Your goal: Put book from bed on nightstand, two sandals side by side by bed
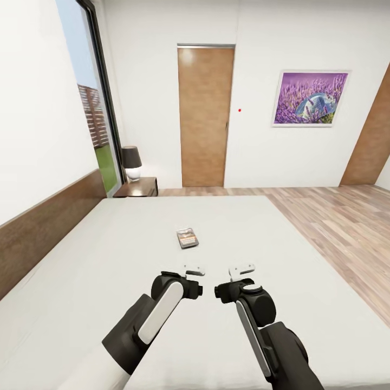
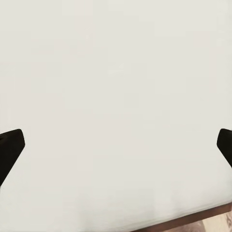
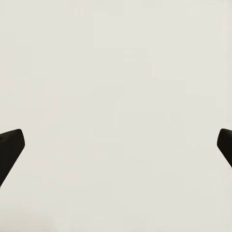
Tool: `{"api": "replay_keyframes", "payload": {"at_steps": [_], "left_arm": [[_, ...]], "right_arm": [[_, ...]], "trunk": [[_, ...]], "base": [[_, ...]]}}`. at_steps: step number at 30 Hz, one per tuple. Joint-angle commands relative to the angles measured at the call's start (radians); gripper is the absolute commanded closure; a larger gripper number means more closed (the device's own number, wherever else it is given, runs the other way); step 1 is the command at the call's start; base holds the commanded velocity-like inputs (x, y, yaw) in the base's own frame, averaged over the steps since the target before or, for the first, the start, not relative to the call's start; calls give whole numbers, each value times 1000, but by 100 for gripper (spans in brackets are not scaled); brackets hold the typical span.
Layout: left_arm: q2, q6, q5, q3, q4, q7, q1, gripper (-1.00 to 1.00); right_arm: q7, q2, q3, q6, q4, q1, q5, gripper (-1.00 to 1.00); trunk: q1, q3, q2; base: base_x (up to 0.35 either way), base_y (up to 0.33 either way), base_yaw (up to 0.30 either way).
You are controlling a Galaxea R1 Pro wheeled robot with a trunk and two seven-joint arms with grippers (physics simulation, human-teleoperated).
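dark-covered book (image 1: pixel 187 238), flat on bed (image 1: pixel 81 281)

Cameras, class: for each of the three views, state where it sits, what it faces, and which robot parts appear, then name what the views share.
Head view: from the robot's head, looking down over the bed and book toward the door; both arms show.
Left wrist view: on the left arm, facing the mattress; dark fingertips at the edges.
Right wrist view: on the right arm, facing mattress; fingertips likewise.
Shared: the off-white mattress.
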Motion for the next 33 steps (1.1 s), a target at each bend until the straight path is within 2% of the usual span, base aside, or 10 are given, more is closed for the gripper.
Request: {"api": "replay_keyframes", "payload": {"at_steps": [1, 16, 33], "left_arm": [[0, 1, 10, -1, -1, 10, -1, -100], [0, 2, 11, -1, -1, 10, -1, -100], [0, 2, 10, -1, -1, 10, -1, -100]], "right_arm": [[-3, 0, 1, 5, -1, -1, 0, -100], [-3, 0, 15, 5, -1, -1, 1, -100], [-3, -1, 21, 5, -1, -1, 1, -100]], "trunk": [[0, -1, -1], [0, -1, -1], [0, -1, -1]], "base": [[24, -3, 0], [11, 1, 0], [65, 67, 0]]}}
